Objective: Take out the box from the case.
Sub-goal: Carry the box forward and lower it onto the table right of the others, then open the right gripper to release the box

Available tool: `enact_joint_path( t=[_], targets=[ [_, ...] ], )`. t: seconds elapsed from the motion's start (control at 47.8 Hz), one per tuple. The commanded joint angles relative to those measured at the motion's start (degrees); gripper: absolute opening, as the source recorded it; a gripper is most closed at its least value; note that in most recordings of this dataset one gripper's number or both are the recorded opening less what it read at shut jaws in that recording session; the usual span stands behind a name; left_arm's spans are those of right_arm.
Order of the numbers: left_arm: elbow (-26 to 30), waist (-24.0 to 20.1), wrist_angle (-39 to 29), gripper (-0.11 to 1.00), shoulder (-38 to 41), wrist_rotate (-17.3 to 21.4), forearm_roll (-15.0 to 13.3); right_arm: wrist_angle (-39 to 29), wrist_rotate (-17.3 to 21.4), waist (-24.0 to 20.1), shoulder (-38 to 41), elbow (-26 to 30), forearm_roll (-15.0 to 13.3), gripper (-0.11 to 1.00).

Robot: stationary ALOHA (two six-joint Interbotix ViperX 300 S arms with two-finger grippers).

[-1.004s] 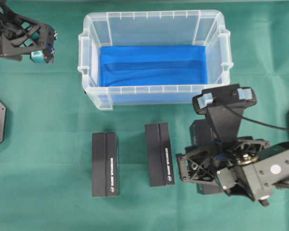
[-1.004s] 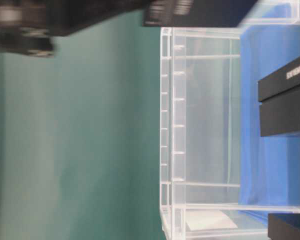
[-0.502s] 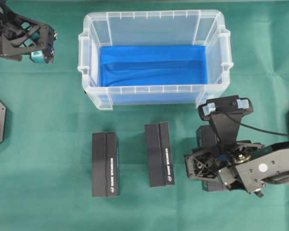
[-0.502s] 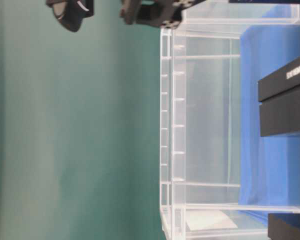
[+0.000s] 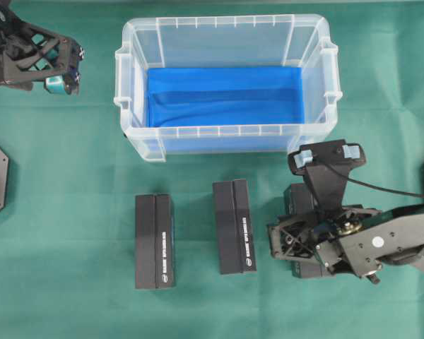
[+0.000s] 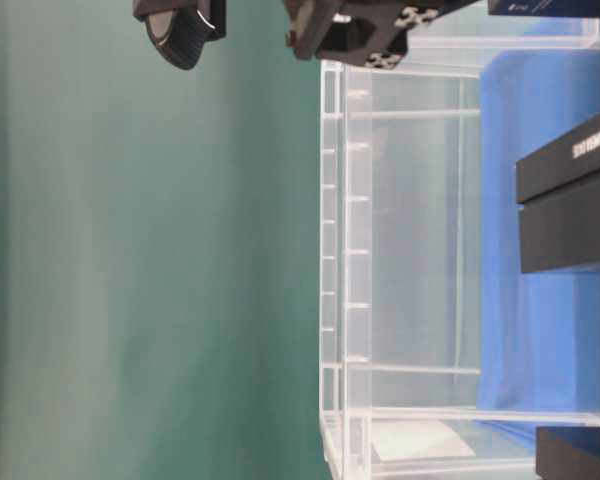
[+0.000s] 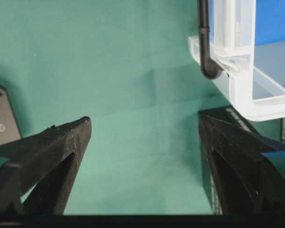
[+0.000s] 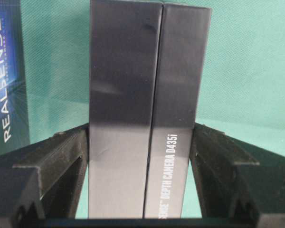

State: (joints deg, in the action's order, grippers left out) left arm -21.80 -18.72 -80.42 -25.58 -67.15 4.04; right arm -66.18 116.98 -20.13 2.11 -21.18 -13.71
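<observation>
Clear case [image 5: 127,106] with blue lining [image 5: 222,95] set on the green desk [image 5: 71,212], toward the far edge in the overhead view; nothing but the lining seen inside it there.

On the desk in front of the case, three black boxes laid side by side, all outside it: left box [image 5: 154,241] before the case's left half, middle box [image 5: 234,226] before its centre, right box [image 5: 302,212] just beyond the case's right front corner and largely hidden under the right arm.

Right end effector [image 5: 291,244] lowered over that right box [image 8: 147,114]. In the right wrist view, fingers [image 8: 61,156] pressed flat against both long sides of the box, jaws part-way open at the box's width, no gap visible on either side. Printed along the box: "DEPTH CAMERA D435i". A neighbouring box [image 8: 4,76] marked "REALSENSE" seen at the left edge of that view.

Left end effector [image 5: 56,67] well away from the case's left end, near the far left corner of the desk. In the left wrist view [image 7: 142,137], jaws spread wide, only green cloth between them, holding nothing; a corner of the case [image 7: 237,71] visible at upper right there.

In the table-level view, case wall [image 6: 400,250] seen side-on, with black boxes [image 6: 570,190] showing in front of it.
</observation>
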Motion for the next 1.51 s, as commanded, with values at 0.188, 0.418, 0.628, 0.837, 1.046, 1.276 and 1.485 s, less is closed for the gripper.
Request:
enact_joint_path(
  t=[0.188,0.418,0.628,0.837,1.046,1.276,1.485],
  targets=[
    [0.62,0.09,0.18,0.96,-0.62,0.0,0.18,2.02,0.09,0.0,-0.97,0.62,-0.26,0.67],
    [0.53,0.09,0.09,0.96,-0.62,0.0,0.26,0.18,0.09,0.0,-0.97,1.05,-0.09,0.69],
    [0.53,0.18,0.26,0.96,-0.62,-0.18,0.18,-4.22,-0.35,0.0,-1.05,2.11,-0.26,0.94],
    [0.53,0.18,0.53,0.96,-0.62,-0.35,0.18,-4.22,-0.44,0.0,-1.23,2.2,-0.18,0.92],
    [0.53,0.18,0.53,0.96,-0.62,-0.44,0.18,-4.39,-0.53,0.0,-2.2,2.9,-0.26,0.92],
    [0.53,0.18,0.53,0.96,-0.62,-0.44,0.18,-7.47,-0.53,0.0,-5.01,5.36,-0.35,0.92],
    [0.53,0.18,0.62,0.96,-0.62,-0.53,0.18,-13.54,-1.14,0.0,-8.0,9.58,-0.7,0.91]
  ],
)
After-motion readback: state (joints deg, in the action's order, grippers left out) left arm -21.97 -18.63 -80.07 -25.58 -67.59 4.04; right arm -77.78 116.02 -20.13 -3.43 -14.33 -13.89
